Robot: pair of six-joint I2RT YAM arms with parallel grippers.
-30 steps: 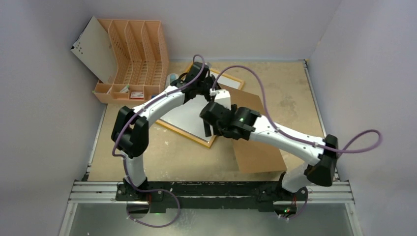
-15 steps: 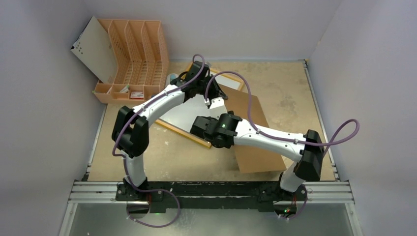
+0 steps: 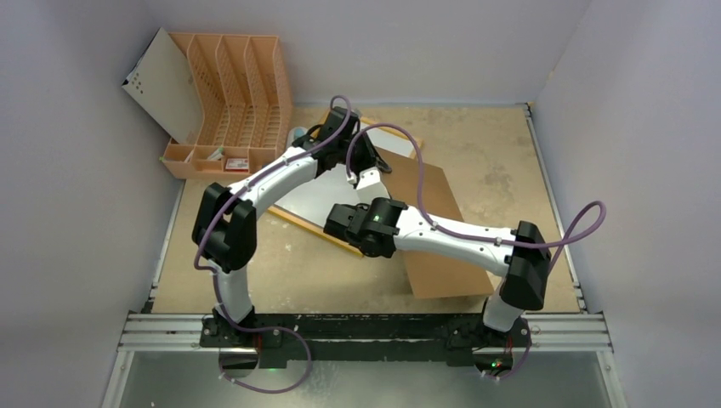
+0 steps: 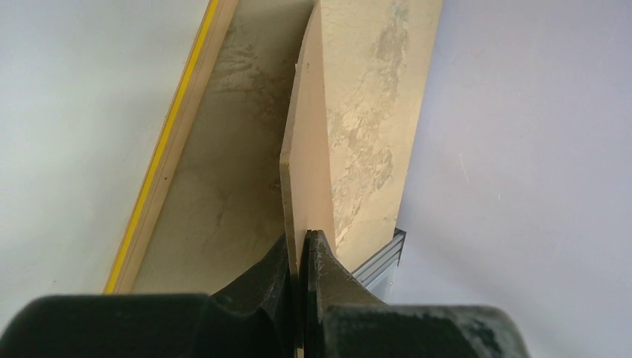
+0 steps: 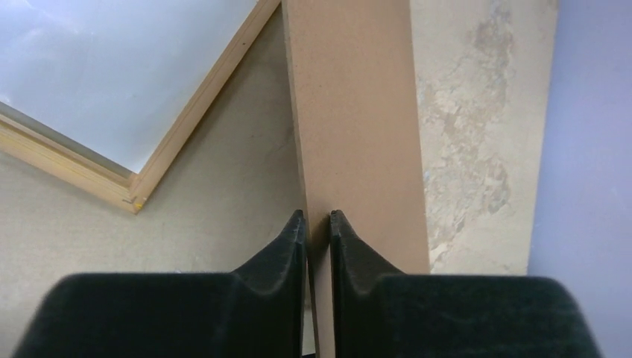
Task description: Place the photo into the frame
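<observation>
My left claw (image 4: 299, 239) and right claw (image 5: 318, 218), both pinching the backing board (image 5: 350, 112), hold it beside the uncovered frame (image 5: 191, 112).

the left arm (image 3: 263, 178) and right arm (image 3: 463, 242) have glossy white links and chunky black joint housings. a purple cable (image 3: 587, 223) loops off each. a green light (image 3: 375, 219) glows on the right wrist. the left hand (image 4: 298, 242) and right hand (image 5: 318, 220) have matte black, tapering fingers (image 4: 261, 277).
</observation>
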